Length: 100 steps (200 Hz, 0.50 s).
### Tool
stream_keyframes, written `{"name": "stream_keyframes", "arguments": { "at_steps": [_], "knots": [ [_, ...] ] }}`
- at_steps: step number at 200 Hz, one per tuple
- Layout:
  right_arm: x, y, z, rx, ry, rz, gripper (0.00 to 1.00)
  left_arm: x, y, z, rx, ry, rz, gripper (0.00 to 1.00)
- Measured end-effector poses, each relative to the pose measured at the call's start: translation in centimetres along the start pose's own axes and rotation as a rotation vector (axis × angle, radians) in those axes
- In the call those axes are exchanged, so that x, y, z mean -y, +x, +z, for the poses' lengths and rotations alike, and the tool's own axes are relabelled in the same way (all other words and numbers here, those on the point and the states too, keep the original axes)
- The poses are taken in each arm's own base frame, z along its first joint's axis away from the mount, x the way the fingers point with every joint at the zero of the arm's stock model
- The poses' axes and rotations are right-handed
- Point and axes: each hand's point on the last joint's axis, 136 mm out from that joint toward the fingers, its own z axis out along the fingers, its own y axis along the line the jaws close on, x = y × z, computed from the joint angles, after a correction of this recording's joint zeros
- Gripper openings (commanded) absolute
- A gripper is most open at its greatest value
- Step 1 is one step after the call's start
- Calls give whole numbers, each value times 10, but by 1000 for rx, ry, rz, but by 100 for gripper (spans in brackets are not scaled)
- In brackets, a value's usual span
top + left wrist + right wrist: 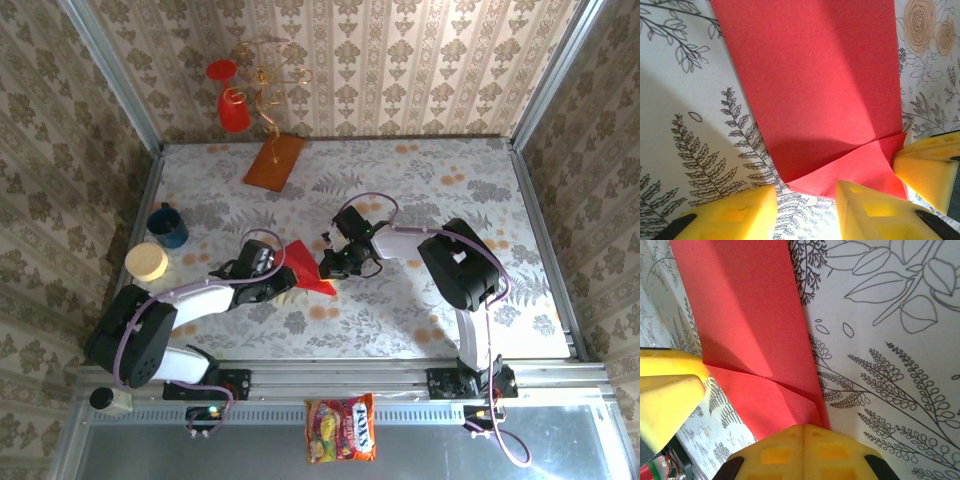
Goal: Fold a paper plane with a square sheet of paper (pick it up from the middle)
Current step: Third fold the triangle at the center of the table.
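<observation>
The square sheet of paper [303, 262] is bright red and partly folded, and it lies mid-table between my two grippers. In the left wrist view the sheet [815, 85] bows up off the cloth, with a crease running to its right edge. My left gripper [805, 200] stands open at the sheet's near edge, which lies just ahead of the gap between the yellow fingers [875, 212]. My right gripper [805, 432] is shut, and a folded corner of the paper [755, 330] runs in under its closed tips. From above, the left gripper [289, 280] and right gripper [326, 264] flank the paper.
At the back stand an orange-brown board [274, 160], a red goblet [229, 100] and a gold wire stand [263, 80]. A blue cup [168, 225] and a yellow round tub [147, 262] sit at the left. A candy bag [342, 428] lies on the front rail.
</observation>
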Motion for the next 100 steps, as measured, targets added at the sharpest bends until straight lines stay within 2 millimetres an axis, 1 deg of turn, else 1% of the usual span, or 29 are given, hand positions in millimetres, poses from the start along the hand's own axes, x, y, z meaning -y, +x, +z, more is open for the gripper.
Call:
{"name": "stream_keyframes", "arguments": {
  "at_steps": [44,100],
  "knots": [
    [0,0,0,0,0,-1,0,1,-2,0,1,9,-4,28],
    [0,0,0,0,-4,0,0,10,-11,-1,36,47,4,28]
  ]
}}
